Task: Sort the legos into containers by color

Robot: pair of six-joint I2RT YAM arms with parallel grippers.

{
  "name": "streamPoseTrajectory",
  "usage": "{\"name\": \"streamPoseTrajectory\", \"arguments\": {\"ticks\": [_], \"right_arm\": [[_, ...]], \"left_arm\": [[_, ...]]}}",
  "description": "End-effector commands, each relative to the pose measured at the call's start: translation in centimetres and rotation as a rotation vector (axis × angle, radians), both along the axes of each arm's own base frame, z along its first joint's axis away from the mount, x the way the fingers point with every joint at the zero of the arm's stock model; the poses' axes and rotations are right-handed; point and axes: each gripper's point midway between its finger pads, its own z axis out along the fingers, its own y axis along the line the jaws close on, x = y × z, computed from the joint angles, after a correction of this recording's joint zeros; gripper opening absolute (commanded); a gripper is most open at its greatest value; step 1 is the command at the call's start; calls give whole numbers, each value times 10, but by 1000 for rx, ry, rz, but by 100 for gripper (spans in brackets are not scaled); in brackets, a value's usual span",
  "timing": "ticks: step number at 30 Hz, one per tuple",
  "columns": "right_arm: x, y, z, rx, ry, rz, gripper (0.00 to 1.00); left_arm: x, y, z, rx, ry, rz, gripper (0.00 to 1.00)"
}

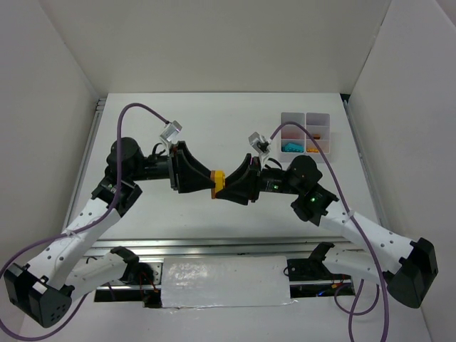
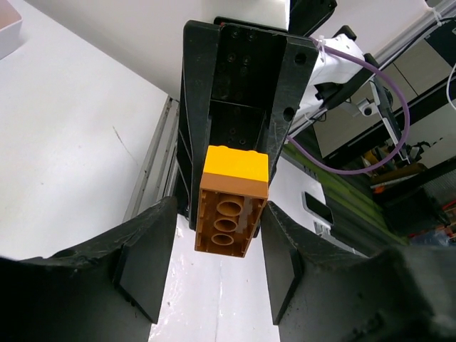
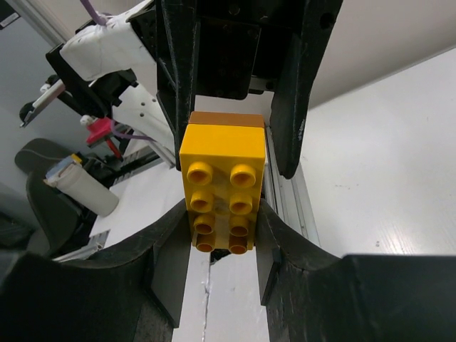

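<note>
A yellow studded lego [image 1: 219, 182] and an orange-brown one, stuck together, hang above the table's middle, between the two grippers, which meet tip to tip. My right gripper [image 3: 222, 246] is shut on the yellow lego [image 3: 222, 178], its pads pressed against both long sides, studs facing the camera. My left gripper [image 2: 217, 263] stands open around the orange-brown lego [image 2: 231, 199], whose hollow underside shows, with a gap on each side. The containers are cells of a translucent tray [image 1: 330, 132] at the back right. One cell holds a cyan lego [image 1: 291, 147], another an orange one [image 1: 313, 150].
White walls close in the table on the left, back and right. A metal rail [image 1: 214, 246] runs along the near edge by the arm bases. Purple cables [image 1: 142, 108] loop above both arms.
</note>
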Motion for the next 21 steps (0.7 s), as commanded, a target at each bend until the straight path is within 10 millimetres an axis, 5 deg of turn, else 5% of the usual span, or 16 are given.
{"name": "streamPoseTrajectory", "arguments": {"ticks": [1,6,12,21], "right_arm": [[-4,1,26,76,-55,9,0],[-1,5,24,89,-34,13,0],[4,7,26,101,-6,-4,0],[-1,-16,21,106,-70,-36,0]], "left_arm": [[-8,1,14,-43,-63,-26,62],[-14,2,19,-60,-81,-55,43],[-16,2,17,-52,-79,-64,0],[-16,7,11,-5,-114,-73,0]]}}
